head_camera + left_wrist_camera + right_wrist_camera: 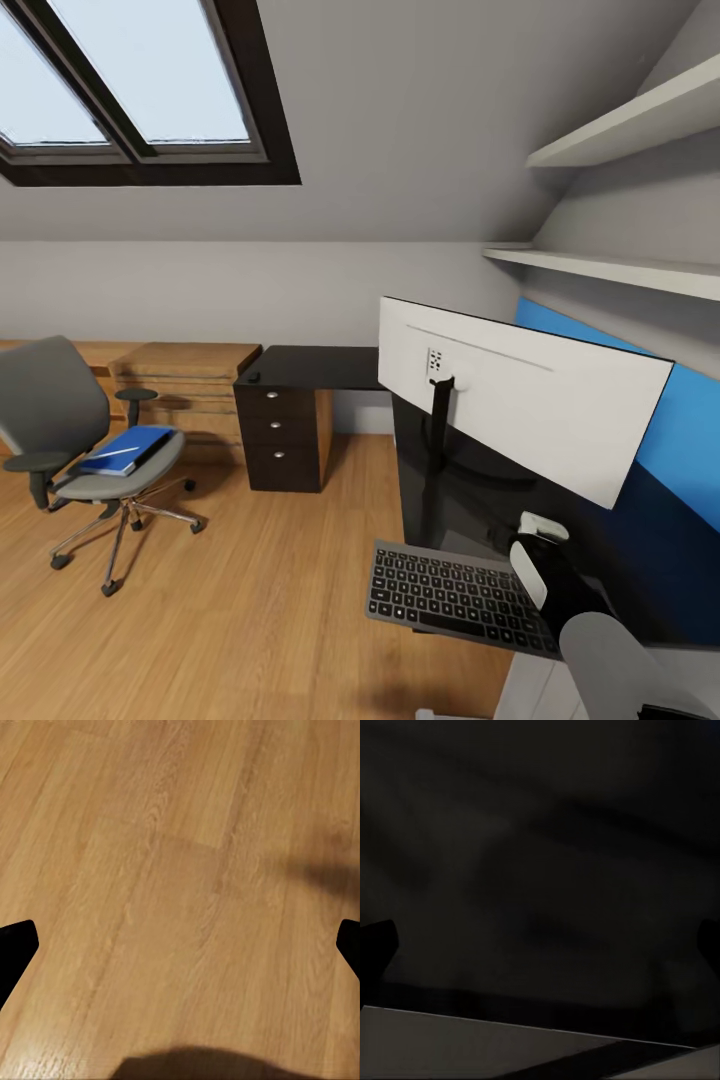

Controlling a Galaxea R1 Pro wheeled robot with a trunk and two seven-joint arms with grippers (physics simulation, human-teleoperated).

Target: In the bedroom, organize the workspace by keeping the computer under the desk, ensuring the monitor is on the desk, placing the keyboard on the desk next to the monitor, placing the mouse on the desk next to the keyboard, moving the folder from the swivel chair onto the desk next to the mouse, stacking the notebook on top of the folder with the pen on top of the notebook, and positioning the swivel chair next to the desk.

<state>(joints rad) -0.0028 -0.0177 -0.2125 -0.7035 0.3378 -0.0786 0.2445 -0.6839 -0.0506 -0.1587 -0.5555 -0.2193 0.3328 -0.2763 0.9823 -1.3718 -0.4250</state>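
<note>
The surface point(330, 365) is a glossy black L-shaped top with a dark drawer unit point(282, 435) under its far end and a blue back panel point(690, 440) along the wall. On it stands the monitor point(520, 395), its white back toward the camera, on a thin black stand. The keyboard point(455, 595) lies on the near edge of the surface, just in front of the monitor's base, one corner overhanging the floor point(260, 600).

The right arm point(550, 570) reaches over the surface just beside the keyboard's right end, near the monitor's base. In the right wrist view the right gripper point(540, 945) shows two dark fingertips at the picture's sides, wide apart with nothing between them, above the dark top. In the left wrist view the left gripper point(180, 945) is likewise spread and empty, over bare wood floor.

The chair point(75, 440) stands on the floor well apart from both grippers, away to the left, near a low light-wood cabinet point(190, 375). On its seat lies the blue folder point(130, 450) with a thin white pen point(112, 455) on top. A notebook cannot be told apart there.
</note>
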